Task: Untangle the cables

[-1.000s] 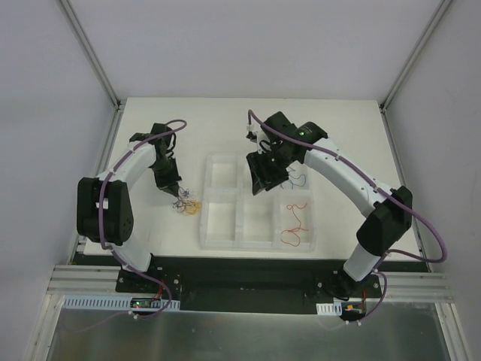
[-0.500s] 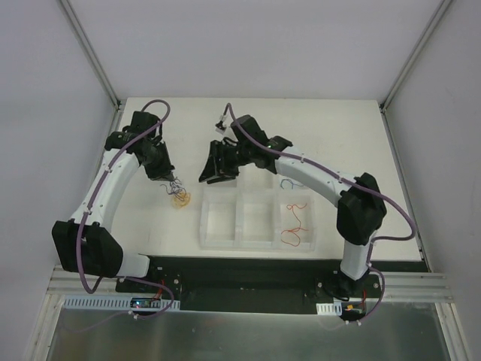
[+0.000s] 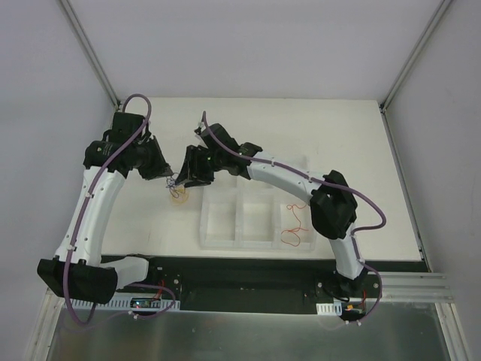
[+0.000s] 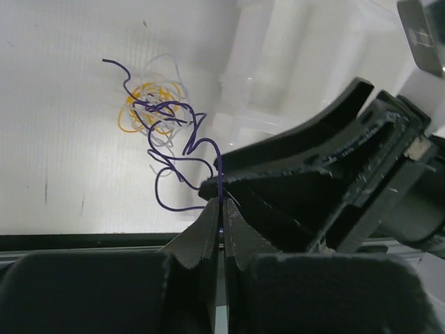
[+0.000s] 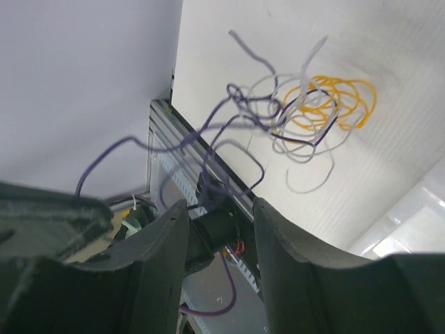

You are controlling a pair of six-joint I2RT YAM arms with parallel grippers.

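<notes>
Left of centre on the table (image 3: 338,128), just beside the left wall of a white compartmented tray (image 3: 255,244): cables (image 3: 179,195), 1 small loose tangle of very thin curly wires. Make-up: an orange-yellow coil at the core, with pale grey, black and purple strands looping out of it. Position: the coil lies on the table surface, and several strands rise clear of it. Left claw (image 4: 222,216): fully closed, pinching 1 purple wire (image 4: 220,174) that runs up from the tangle straight into the seam between its fingers. The claw hangs over the table just to the far left of the tangle. Right claw (image 5: 217,209): roughly half open, fingers parted, reaching in from the tray side and nearly meeting the left claw above the tangle. Purple strands cross in front of its fingers, but whether any is touched cannot be told. Tray contents visible: 1 red wire (image 3: 294,229), curled, alone in the near right compartment, well apart from the tangle. The right arm (image 3: 285,177) covers the tray's far left corner.
</notes>
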